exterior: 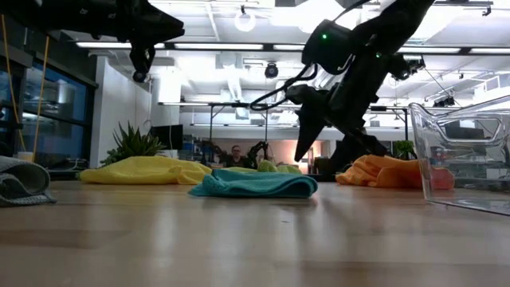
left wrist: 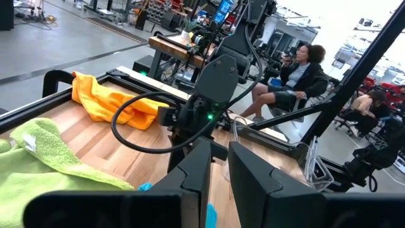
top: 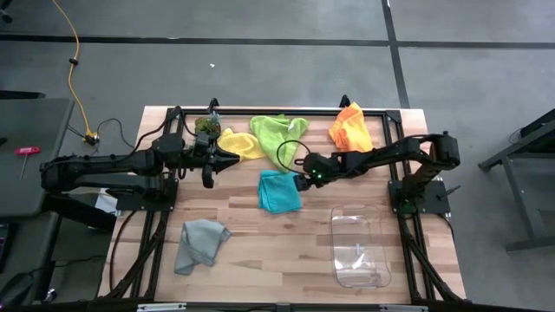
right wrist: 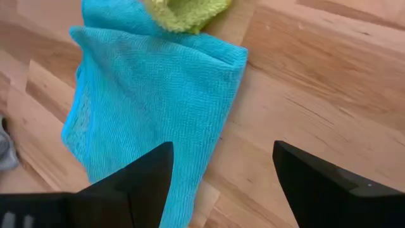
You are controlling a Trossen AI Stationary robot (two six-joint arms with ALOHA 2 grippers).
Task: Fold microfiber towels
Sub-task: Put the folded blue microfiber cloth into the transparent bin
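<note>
The right tool [top: 301, 182], fingers spread wide and empty, hangs just above the folded teal towel [top: 279, 191] at the tabletop's [top: 260, 247] centre, apparently still folding; next, close on the towel's edge.

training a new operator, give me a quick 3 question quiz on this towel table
1. True or false: the teal towel lies folded near the table's middle.
2. Which towel lies nearest the clear bin? A) grey B) teal C) yellow
3. Fill in: the right gripper hangs over the teal towel's edge with its jaws ____.

Key
1. True; it is a flat folded packet.
2. B; the grey towel and yellow towel lie on the left half, farther off.
3. Open; nothing is between them.
</note>
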